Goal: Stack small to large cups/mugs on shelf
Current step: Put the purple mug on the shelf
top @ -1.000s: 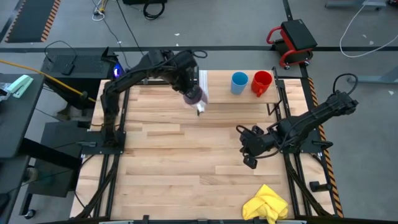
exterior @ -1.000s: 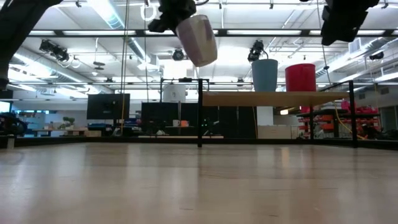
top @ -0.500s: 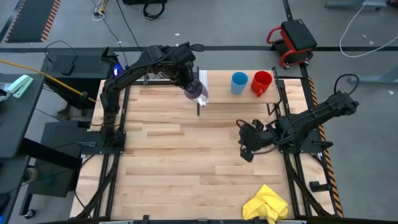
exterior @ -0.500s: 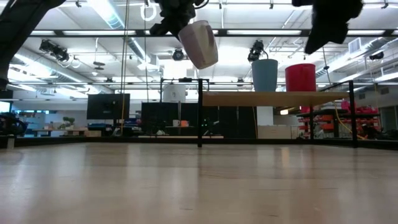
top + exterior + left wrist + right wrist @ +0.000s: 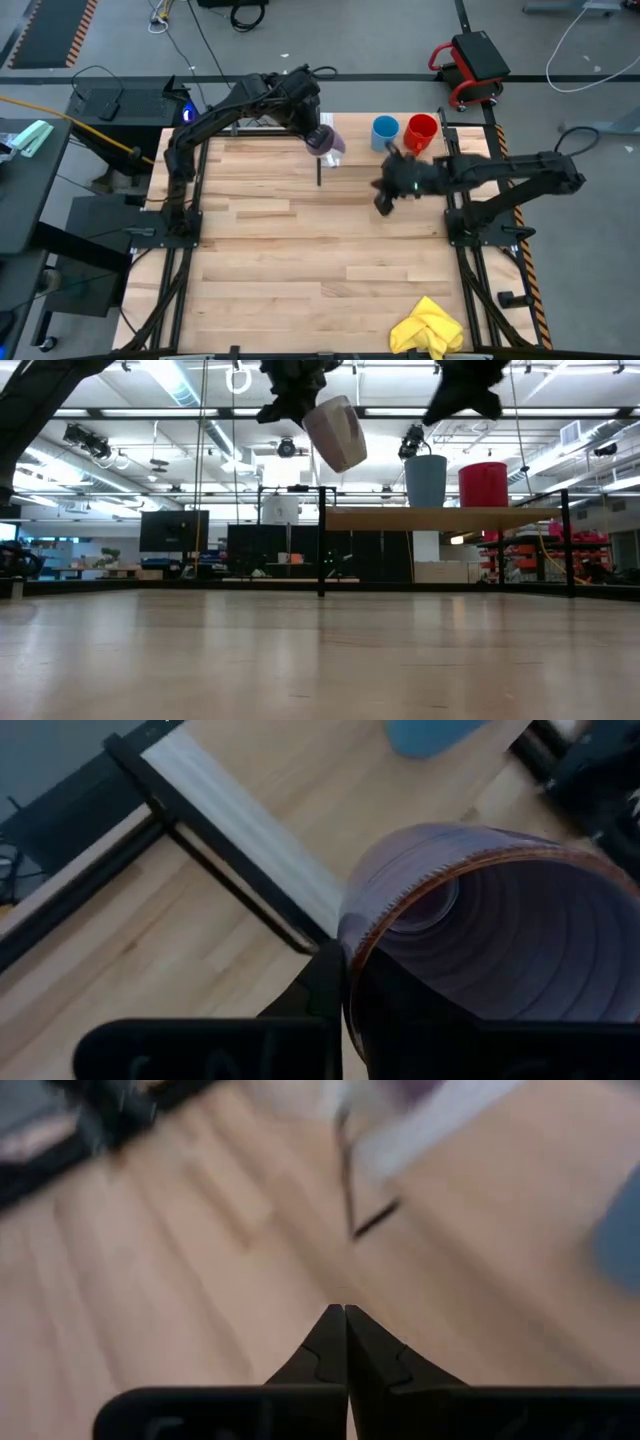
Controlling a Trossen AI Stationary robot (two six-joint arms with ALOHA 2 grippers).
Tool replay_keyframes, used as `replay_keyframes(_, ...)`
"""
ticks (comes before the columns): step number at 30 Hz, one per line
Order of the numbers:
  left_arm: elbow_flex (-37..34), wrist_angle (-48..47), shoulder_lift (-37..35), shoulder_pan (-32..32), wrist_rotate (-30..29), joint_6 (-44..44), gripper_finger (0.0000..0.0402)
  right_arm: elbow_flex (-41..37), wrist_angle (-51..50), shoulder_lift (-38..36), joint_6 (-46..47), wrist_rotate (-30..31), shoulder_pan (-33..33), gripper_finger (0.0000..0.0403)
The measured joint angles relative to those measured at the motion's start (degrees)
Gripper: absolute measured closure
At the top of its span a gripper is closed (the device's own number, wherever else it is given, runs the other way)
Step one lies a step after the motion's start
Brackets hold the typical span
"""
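Note:
My left gripper is shut on the purple mug, which hangs tilted in the air over the left end of the shelf. In the left wrist view the mug's open mouth faces the camera. The blue cup and the red mug stand upright side by side on the shelf board. My right gripper is shut and empty, raised in front of the shelf, near the blue cup; its shut fingertips point at the table. My left gripper holds the purple mug by its rim, one finger outside the wall and the other inside the mouth. It comes from above. The mug is lifted clear and hangs tilted below the fingers, base downward.
A yellow cloth lies at the table's near right corner. The shelf's white side panel and black frame post stand just under the held mug. Bare tabletop spreads in front of the shelf.
My left gripper has carried the purple mug toward the table's right and far edge, closer to the shelf, still tilted. My right arm has swung from the near right part of the table toward the far edge, and its gripper now hangs just before the shelf.

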Motion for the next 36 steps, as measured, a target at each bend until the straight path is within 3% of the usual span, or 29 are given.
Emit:
replay_keyframes(10,-0.1,4.0,2.2,1.5,-0.8,4.8,0.0383,7.7,4.9,3.5,-7.4,-2.3,-11.0,0.0392)
replay_keyframes(17,-0.1,3.8,3.1,1.7,-0.7,5.8,0.0383,7.7,10.7,9.0,-11.4,-7.6,-10.9,0.0371)
replay_keyframes(27,-0.1,5.8,4.3,1.6,-0.5,5.1,0.0383,7.7,13.9,13.1,-12.4,-7.4,-10.7,0.0342)
replay_keyframes(36,-0.1,6.5,4.5,1.6,-0.5,5.1,0.0383,7.7,14.6,13.9,-12.9,-4.9,-11.9,0.035)
